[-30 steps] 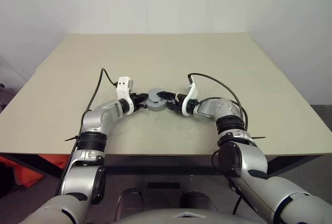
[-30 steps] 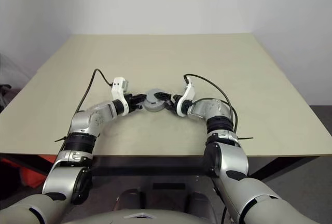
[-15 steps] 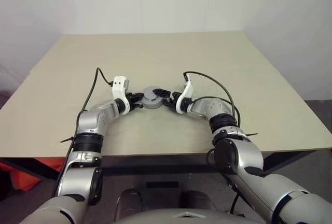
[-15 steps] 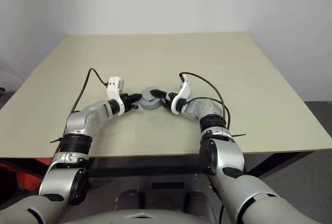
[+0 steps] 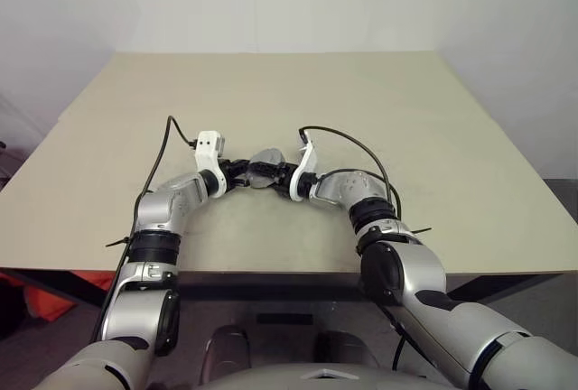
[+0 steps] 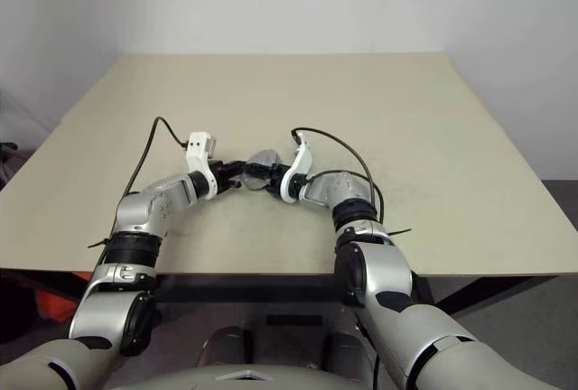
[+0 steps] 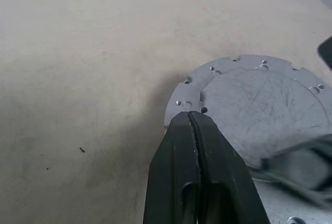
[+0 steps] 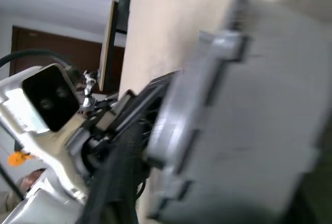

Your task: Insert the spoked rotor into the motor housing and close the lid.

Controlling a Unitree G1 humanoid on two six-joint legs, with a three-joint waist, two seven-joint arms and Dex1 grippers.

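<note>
- You see the table (image 5: 271, 83), a bare beige top, with both arms reaching in to meet near its middle.
- The motor housing (image 5: 265, 163) is a grey round metal part. It sits between the two grippers, well in from every table edge. From the head views it appears tipped, not lying flat.
- The left gripper (image 7: 192, 114) has its two black fingers (image 7: 171, 172) pressed together along their whole length, with nothing between them. Their tips sit at the rim of the housing's flat flange, just beside one of the small holes drilled around that flange.
- In the left wrist view, the flange surrounds a raised, scratched circular face. The beige table surface lies beside it.
- The right gripper (image 5: 278, 176) is at the opposite side of the housing, close against it. It stands about half open and is closing; you cannot tell whether it has hold of the part.
- In the right wrist view, a grey notched edge of the metal part stands very close and steeply tilted. The left arm's white camera mount (image 8: 44, 94) is beyond it.
</note>
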